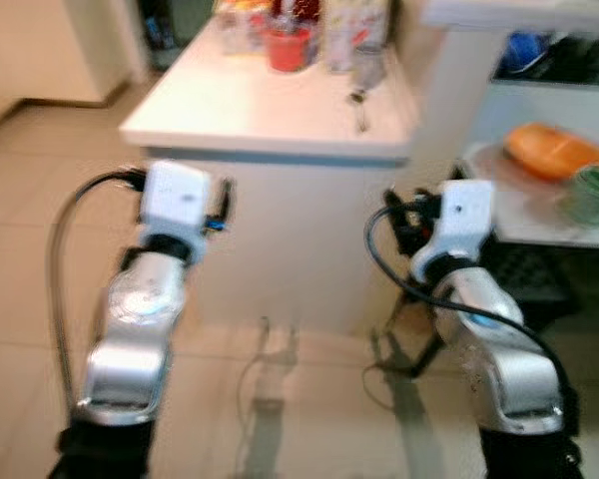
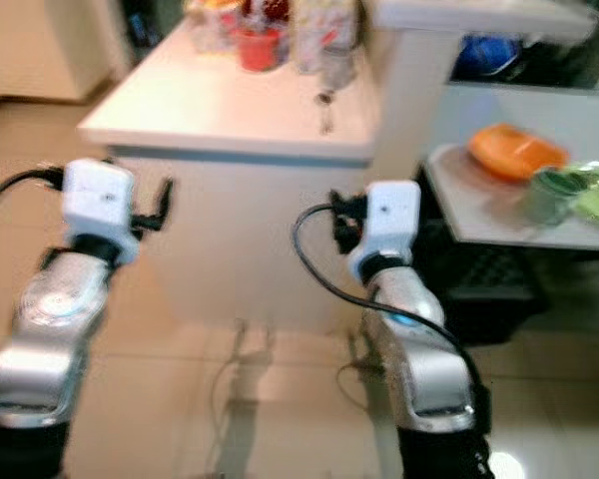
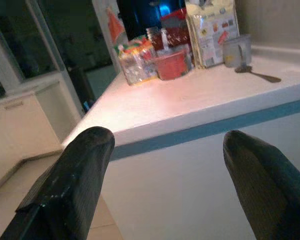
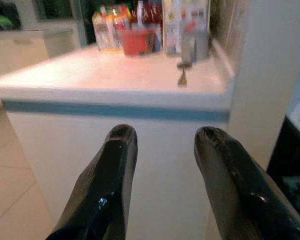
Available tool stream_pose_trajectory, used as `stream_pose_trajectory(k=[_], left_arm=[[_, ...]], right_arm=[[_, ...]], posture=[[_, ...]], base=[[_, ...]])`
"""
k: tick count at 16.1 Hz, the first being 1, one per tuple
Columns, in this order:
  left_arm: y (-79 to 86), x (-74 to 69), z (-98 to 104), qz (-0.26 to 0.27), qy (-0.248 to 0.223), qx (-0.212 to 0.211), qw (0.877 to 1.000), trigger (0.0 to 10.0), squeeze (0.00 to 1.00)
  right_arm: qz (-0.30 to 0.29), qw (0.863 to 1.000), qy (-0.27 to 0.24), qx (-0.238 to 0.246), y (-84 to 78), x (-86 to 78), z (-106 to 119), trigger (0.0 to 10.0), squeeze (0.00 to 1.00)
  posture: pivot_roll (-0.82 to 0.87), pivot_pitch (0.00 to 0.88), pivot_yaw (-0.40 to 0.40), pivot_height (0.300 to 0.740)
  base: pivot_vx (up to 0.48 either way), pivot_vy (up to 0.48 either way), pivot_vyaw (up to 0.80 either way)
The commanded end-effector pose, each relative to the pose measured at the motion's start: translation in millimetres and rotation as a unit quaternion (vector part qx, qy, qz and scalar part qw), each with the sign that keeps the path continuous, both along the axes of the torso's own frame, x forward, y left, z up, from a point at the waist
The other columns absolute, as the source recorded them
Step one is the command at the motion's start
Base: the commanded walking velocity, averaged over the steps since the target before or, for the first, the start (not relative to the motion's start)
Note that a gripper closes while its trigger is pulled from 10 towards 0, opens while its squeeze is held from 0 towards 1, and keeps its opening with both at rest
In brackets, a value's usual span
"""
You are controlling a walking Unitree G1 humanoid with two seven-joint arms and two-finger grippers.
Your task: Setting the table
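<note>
Both the left pincer and right pincer hang open and empty, held before the white desk, a little higher than its top. The spoon lies on top, near the clear cup. Reaching down blind risks striking the desk's edge.

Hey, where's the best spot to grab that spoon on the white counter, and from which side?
Probably the spoon by its thin handle, the end nearest the counter edge. It lies flat, bowl toward the clear cup, so coming from above with the right gripper, fingers open across the handle, looks easiest.
</note>
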State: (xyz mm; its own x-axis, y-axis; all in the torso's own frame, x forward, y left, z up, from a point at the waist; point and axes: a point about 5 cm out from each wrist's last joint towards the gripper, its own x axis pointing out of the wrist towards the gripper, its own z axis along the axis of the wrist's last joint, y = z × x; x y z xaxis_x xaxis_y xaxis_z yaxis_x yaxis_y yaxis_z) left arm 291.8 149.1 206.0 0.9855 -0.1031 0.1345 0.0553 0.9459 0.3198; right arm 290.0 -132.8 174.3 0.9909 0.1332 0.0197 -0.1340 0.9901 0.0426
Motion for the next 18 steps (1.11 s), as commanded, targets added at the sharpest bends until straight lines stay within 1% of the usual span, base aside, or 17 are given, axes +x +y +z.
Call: stream_pose_trajectory(k=[1,2,3,4,5,7,8,9,12,14,16,18], left_arm=[[8.0,1.9,1.8,0.025,-0.004,0.009,1.000,10.0,0.00],[12.4,1.7,0.6,0.033,-0.001,0.017,0.999,10.0,0.00],[18.3,0.8,0.1,0.044,0.002,0.001,0.999,10.0,0.00],[21.0,0.7,-0.2,0.050,0.005,-0.005,0.999,10.0,0.00],[21.3,2.2,4.0,0.050,-0.008,-0.026,0.998,10.0,0.00],[19.0,3.6,5.2,0.054,-0.008,-0.043,0.998,10.0,0.00],[18.0,3.8,4.0,0.053,-0.005,-0.043,0.998,10.0,0.00],[16.8,3.6,3.1,0.048,-0.003,-0.034,0.998,10.0,0.00],[19.0,2.9,4.0,0.044,-0.003,-0.036,0.998,10.0,0.00],[17.3,3.6,4.2,0.043,-0.002,-0.037,0.998,10.0,0.00],[16.3,4.1,4.7,0.040,-0.002,-0.036,0.999,10.0,0.00],[19.6,4.6,5.8,0.041,-0.003,-0.031,0.999,10.0,0.00]], right_arm=[[-0.005,1.000,-0.006,0.002,-0.3,1.1,3.5,10.0,0.00],[-0.005,1.000,-0.005,0.003,0.6,1.8,3.5,10.0,0.00],[-0.004,1.000,-0.005,0.003,2.6,2.4,3.8,10.0,0.00],[-0.004,1.000,-0.004,0.002,3.4,2.6,4.0,10.0,0.00],[-0.001,1.000,-0.001,0.000,3.2,4.0,6.0,10.0,0.00],[-0.002,1.000,-0.001,-0.003,1.9,5.7,6.6,10.0,0.00],[-0.003,1.000,-0.001,-0.002,1.8,6.4,6.5,10.0,0.00],[-0.005,1.000,0.000,-0.001,2.2,7.3,6.2,10.0,0.00],[0.005,1.000,0.002,-0.010,9.6,8.7,6.3,10.0,0.00],[0.007,1.000,0.003,-0.016,8.9,9.2,6.7,10.0,0.00],[0.008,1.000,0.004,-0.020,8.2,10.4,6.0,10.0,0.00],[0.007,1.000,0.004,-0.018,10.9,11.3,5.3,10.0,0.00]], posture=[[0.04,0.000,-0.009,0.740],[0.05,0.000,-0.011,0.740],[0.04,0.000,-0.013,0.740],[0.04,0.000,-0.012,0.740],[0.03,0.000,-0.016,0.740],[0.04,0.000,-0.014,0.740],[0.04,0.000,-0.017,0.740],[0.05,0.000,-0.018,0.740],[0.04,0.000,-0.018,0.740],[0.04,0.000,-0.017,0.740],[0.05,0.000,-0.017,0.740],[0.05,0.000,-0.017,0.740]], base=[[0.000,-0.480,0.00],[0.000,-0.412,0.00],[0.000,0.000,0.00],[0.000,0.000,0.00],[0.000,0.000,0.00],[0.000,0.000,0.00],[0.000,0.000,0.00],[0.259,0.000,0.00],[0.359,0.000,0.00],[0.441,0.000,0.49],[0.431,0.000,0.80],[0.429,0.000,0.80]])
